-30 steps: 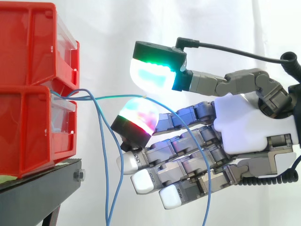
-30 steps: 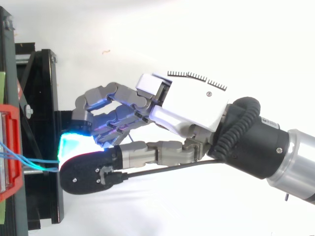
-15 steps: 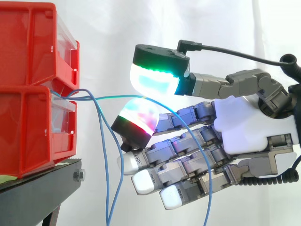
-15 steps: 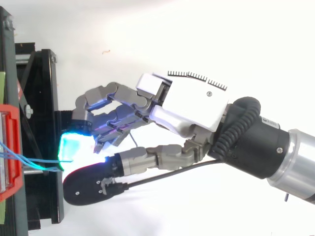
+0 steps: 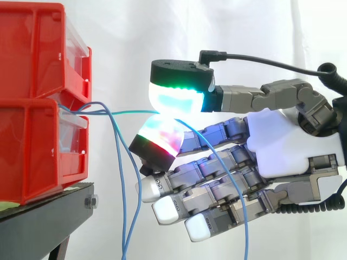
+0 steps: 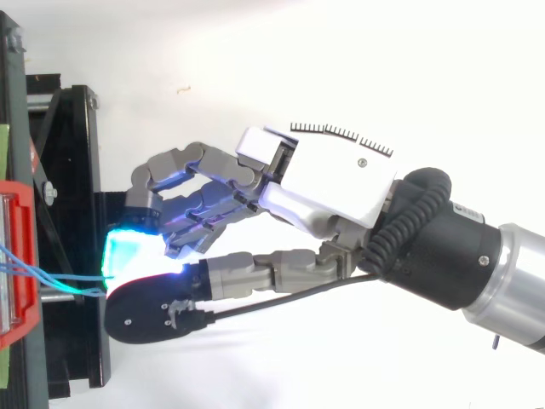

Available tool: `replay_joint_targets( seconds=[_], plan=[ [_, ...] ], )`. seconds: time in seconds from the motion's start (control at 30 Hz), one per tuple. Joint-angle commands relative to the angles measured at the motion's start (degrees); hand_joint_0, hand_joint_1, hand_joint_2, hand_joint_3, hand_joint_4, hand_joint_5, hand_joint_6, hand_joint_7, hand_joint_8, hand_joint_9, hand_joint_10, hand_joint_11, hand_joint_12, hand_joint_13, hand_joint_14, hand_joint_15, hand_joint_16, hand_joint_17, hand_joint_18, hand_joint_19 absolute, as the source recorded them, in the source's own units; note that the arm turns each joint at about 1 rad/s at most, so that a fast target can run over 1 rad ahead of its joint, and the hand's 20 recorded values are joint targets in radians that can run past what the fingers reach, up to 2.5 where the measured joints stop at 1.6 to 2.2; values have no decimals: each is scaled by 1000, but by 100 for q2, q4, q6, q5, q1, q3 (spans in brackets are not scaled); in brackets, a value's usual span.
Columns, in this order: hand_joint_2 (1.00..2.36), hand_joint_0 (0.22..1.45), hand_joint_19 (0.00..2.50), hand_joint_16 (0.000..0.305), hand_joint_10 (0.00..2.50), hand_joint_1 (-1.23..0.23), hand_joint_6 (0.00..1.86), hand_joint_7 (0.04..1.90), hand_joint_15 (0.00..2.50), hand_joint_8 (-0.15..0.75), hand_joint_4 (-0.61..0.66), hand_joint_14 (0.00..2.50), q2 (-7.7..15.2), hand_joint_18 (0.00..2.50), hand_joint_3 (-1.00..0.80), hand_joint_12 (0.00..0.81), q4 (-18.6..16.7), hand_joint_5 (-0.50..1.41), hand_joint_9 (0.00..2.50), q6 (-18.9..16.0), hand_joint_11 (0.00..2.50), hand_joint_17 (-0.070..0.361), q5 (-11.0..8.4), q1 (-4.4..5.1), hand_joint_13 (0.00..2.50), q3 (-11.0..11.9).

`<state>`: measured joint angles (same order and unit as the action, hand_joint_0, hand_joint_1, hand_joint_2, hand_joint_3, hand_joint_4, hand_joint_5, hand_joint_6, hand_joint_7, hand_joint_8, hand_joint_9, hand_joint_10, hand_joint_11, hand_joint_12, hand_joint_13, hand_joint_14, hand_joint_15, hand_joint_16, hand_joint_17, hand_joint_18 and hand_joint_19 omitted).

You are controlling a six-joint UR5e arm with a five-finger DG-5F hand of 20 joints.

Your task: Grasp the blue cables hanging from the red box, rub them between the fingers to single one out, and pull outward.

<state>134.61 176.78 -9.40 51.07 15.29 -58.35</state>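
Two stacked red bins stand on the left. Thin blue cables leave the lower bin's front and hang down in front of the stand. One blue cable runs level from the bin to my hand. There it is pinched between the green-glowing thumb pad above and a red-and-white glowing fingertip below. Behind the pinch the cable drapes down over the other curled fingers. From above, my hand reaches left toward the bin, with the cables stretched to the glowing pad.
The bins rest on a black stand with a bolt at its corner, and its frame lies under the fingertips in the top view. A white curtain hangs behind everything.
The thumb pad has come down onto the lit fingertip, closing the gap around the level cable. The trailing cable hangs slightly further right. The palm and arm have barely moved.
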Motion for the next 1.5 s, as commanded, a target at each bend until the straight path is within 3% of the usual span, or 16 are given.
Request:
replay_joint_targets(
  seconds=[0.0,0.2,0.67,1.13,1.3,1.47],
  plan=[
    [1021,569,707,52,16,-701,900,1178,642,273,57,23,-5,634,-132,402,6,-151,799,0,545,117,0,-9,773,8],
    [1012,538,714,53,14,-673,890,1131,658,275,102,23,4,630,-342,408,32,-152,806,0,556,120,0,9,774,17],
    [1002,489,709,57,16,-681,880,1141,654,291,121,22,4,633,-476,424,67,-151,809,0,549,129,0,0,778,43],
    [1019,553,718,53,15,-664,880,1195,658,279,106,22,4,620,-188,409,67,-146,819,0,554,119,0,0,778,52],
    [1015,556,672,62,12,-694,899,1170,639,317,67,18,-5,701,-21,451,67,-133,849,0,538,140,0,9,818,52],
    [1011,562,661,64,12,-704,903,1176,641,316,24,21,4,710,13,456,76,-129,855,9,546,143,9,0,810,52]
  ],
)
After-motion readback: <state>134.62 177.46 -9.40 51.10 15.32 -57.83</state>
